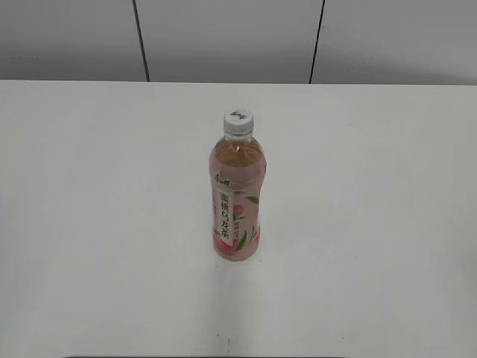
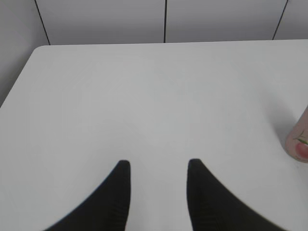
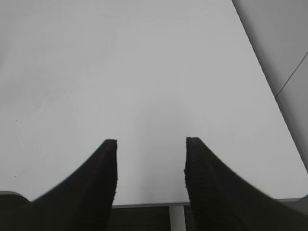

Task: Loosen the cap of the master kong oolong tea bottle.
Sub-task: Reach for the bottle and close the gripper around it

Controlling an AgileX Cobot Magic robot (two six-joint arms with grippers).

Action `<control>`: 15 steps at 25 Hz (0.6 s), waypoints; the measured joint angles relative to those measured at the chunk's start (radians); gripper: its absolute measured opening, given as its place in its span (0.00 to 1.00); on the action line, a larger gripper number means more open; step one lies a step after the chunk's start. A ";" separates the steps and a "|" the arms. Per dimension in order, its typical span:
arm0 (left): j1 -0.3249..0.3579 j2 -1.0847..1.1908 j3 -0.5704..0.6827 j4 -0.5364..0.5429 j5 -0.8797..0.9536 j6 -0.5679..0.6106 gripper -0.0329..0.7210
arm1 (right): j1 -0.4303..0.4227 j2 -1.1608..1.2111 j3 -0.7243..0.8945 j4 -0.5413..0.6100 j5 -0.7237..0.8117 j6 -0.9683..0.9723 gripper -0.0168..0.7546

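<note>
With my left gripper [image 2: 156, 166] and right gripper [image 3: 150, 142] both spread empty, I'd clamp the full, slick master kong oolong tea bottle [image 1: 237, 201] mid-frame and pinch its small cap [image 1: 238, 121].

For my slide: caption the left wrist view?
Open left gripper over the white table, bottle at right edge.
</note>
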 joint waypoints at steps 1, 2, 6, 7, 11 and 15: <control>0.000 0.000 0.000 0.000 0.000 0.000 0.36 | 0.000 0.000 0.000 0.000 0.000 0.000 0.48; 0.000 0.000 0.000 0.000 0.000 0.000 0.36 | 0.000 0.000 0.000 0.000 0.000 0.000 0.48; 0.000 0.000 0.000 0.000 0.000 0.000 0.36 | 0.000 0.000 0.000 0.000 0.000 0.000 0.48; 0.000 0.000 0.000 0.000 0.000 0.000 0.36 | 0.000 0.000 0.000 0.000 0.000 0.000 0.48; 0.000 0.000 0.000 0.000 0.000 0.000 0.36 | 0.000 0.000 0.000 0.000 0.000 0.000 0.48; 0.000 0.000 0.000 0.000 0.000 0.000 0.36 | 0.000 0.000 0.000 0.000 0.000 0.000 0.48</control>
